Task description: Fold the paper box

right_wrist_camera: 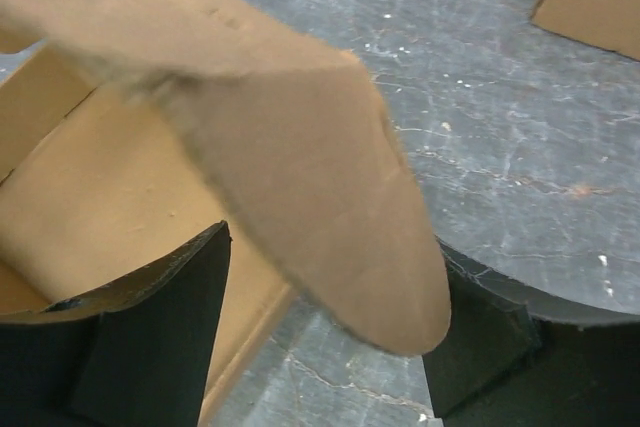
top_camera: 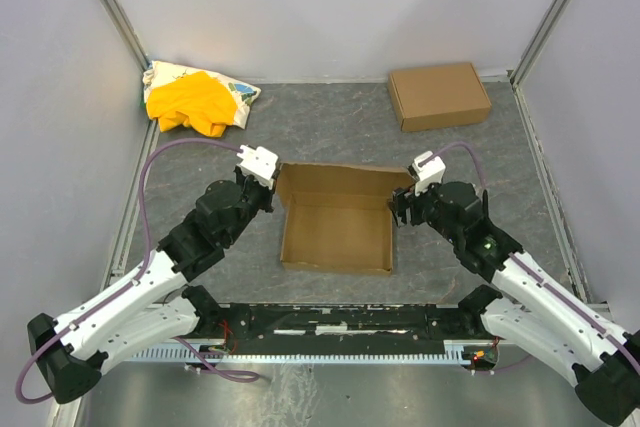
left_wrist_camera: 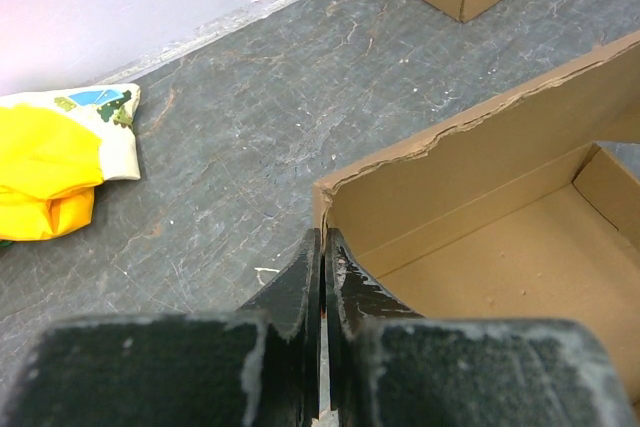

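Paper box (top_camera: 335,232) sits mid-bench (top_camera: 330,127) between the two arms, open side up: floor flat, far panel raised with a ragged top edge, side walls low. Left hand (left_wrist_camera: 322,247) is at the far-left corner, fingers pressed together with barely a slit between them. The wall's corner edge meets the tips, and I cannot tell whether any card is nipped there or merely touched. Right hand (right_wrist_camera: 330,267) is at the far-right corner, fingers spread wide. A rounded flap (right_wrist_camera: 320,177) hangs between them, close over the wrist camera and gripped by neither finger. Judged step: turning that right-end flap inward so the far-right corner can be locked. Task looks roughly half done, with the tray shaped but not yet closed. To do it well, close on the flap near its crease rather than at the rounded tip, so the card bends on the scored line and not mid-panel. Swing it inward in an arc about the crease, not by a straight pull. Use the left hand as an anchor at its corner so the tray does not skate across the bench. Risk: thin card buckles, or the ragged far edge tears, if the flap is dragged instead of hinged. Ready-made box (top_camera: 439,95) at far right and cloth heap (top_camera: 197,99) at far left lie well apart, no hindrance.
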You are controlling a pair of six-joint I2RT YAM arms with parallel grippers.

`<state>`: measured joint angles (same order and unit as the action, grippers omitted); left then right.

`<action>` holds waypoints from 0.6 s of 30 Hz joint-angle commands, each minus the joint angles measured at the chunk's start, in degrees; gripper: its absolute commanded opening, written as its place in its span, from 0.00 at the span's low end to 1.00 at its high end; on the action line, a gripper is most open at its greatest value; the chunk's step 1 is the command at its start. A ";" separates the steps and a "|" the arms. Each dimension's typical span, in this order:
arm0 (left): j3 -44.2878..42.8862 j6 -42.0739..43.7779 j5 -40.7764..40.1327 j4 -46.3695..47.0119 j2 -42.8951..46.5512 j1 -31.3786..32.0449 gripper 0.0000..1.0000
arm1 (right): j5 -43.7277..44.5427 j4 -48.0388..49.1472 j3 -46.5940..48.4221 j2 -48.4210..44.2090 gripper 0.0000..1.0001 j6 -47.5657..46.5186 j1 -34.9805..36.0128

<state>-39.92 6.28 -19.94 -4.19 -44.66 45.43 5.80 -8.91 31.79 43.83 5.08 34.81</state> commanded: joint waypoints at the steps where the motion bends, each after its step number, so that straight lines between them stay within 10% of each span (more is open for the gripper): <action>1: -2.79 1.05 0.06 2.74 -0.32 -0.21 0.03 | -5.32 0.94 3.56 1.25 0.73 0.72 -0.17; 10: -2.37 0.05 0.45 2.56 -0.10 -0.21 0.03 | -1.27 0.61 8.71 7.82 0.38 8.45 -0.16; 18: -2.27 -0.91 1.21 2.74 -0.25 -0.22 0.03 | 1.60 -1.58 13.42 12.66 0.31 18.69 -0.14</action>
<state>-40.25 6.22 -19.90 -4.16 -45.23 45.32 5.85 -11.62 40.45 54.59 16.53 34.74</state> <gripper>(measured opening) 0.046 0.325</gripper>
